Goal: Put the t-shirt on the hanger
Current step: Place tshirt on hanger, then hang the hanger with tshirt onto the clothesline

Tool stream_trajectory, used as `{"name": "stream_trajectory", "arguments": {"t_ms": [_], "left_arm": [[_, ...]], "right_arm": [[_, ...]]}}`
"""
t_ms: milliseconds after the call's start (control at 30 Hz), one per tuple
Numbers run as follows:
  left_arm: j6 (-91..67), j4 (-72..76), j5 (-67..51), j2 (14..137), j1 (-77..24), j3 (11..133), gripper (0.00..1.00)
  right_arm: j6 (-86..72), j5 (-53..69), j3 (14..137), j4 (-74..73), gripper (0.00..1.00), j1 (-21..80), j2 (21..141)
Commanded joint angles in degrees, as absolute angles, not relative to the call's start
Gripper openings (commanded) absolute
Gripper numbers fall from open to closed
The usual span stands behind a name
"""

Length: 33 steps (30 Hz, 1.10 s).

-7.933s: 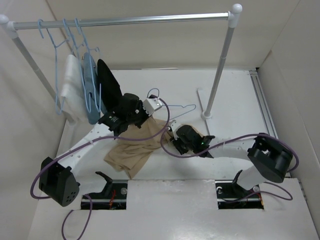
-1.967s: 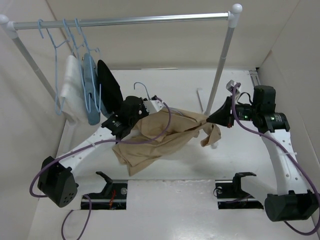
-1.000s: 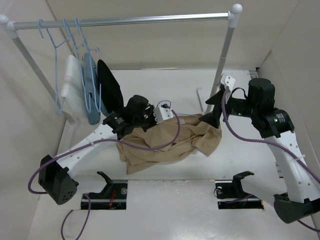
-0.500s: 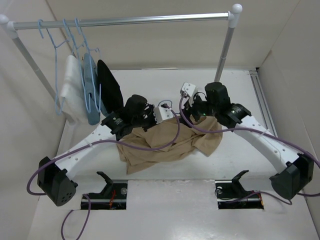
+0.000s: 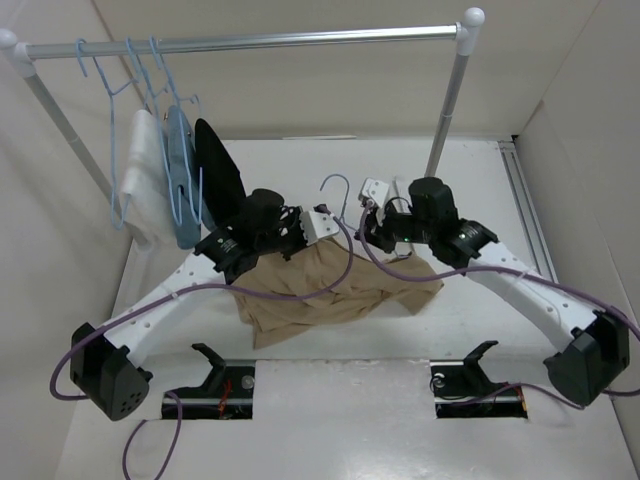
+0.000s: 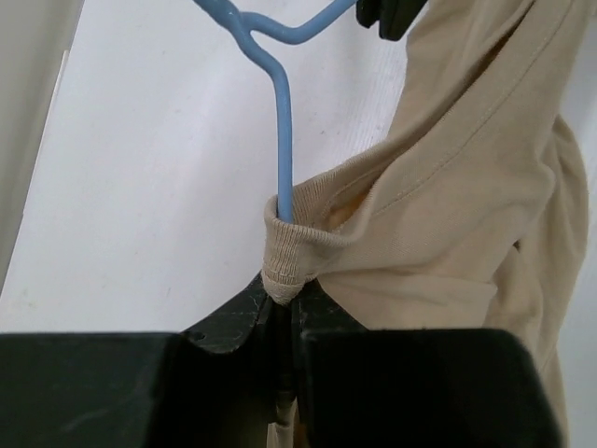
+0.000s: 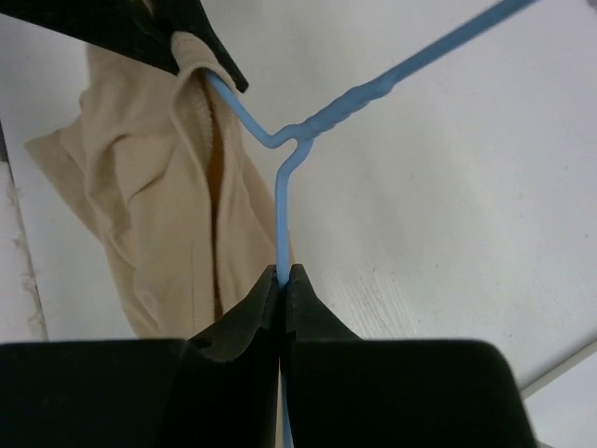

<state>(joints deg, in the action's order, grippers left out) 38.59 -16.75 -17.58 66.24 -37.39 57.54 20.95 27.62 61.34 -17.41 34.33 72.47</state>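
From above we see only the hook of the hanger (image 5: 336, 188); its triangle is lost under the wrists and the t-shirt (image 5: 330, 285), bunched on the table (image 5: 480, 200) between the arms. Left gripper (image 6: 283, 301) pinches the collar where the wire enters; right gripper (image 7: 283, 276) clamps the wire below the twist. A second ago the right jaws stood wide by the rack post (image 5: 445, 120), the hook showing.

One t-shirt (image 5: 300, 290) — three other garments (image 5: 145, 190)
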Motion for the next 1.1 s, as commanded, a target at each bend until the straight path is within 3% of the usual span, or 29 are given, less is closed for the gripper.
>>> {"name": "stream_trajectory", "arguments": {"t_ms": [0,267,633,733,767,867,900,1067], "left_arm": [[38.6,-16.0,-17.9,64.2,-34.3,57.0,0.0],[38.6,-16.8,-17.9,65.3,-28.6,59.9,0.0],[40.3,-16.8,-15.1,67.5,-27.9,61.2,0.03],[40.3,-16.1,-14.5,68.0,-27.4,61.2,0.19],[40.3,-15.5,-14.5,68.0,-27.4,61.2,0.46],[38.9,-15.5,-15.3,68.0,-27.4,63.1,0.8],[38.4,-15.5,-15.3,68.0,-27.4,63.6,0.97],[31.9,-12.5,-14.8,67.5,-27.4,68.4,1.0]], "right_arm": [[20.4,27.0,59.2,-14.7,0.0,32.7,63.8],[20.4,16.4,57.0,-23.8,0.0,31.6,50.0],[20.9,10.3,64.4,-33.7,0.0,31.6,45.5],[20.9,10.3,66.8,-35.0,0.0,31.6,45.5],[20.9,10.3,67.6,-35.0,0.0,31.6,45.5],[20.9,11.0,71.9,-36.2,0.0,31.6,47.1],[20.9,11.0,73.2,-36.7,0.0,31.6,47.1],[20.4,6.6,83.5,-40.8,0.0,32.2,50.9]]}}
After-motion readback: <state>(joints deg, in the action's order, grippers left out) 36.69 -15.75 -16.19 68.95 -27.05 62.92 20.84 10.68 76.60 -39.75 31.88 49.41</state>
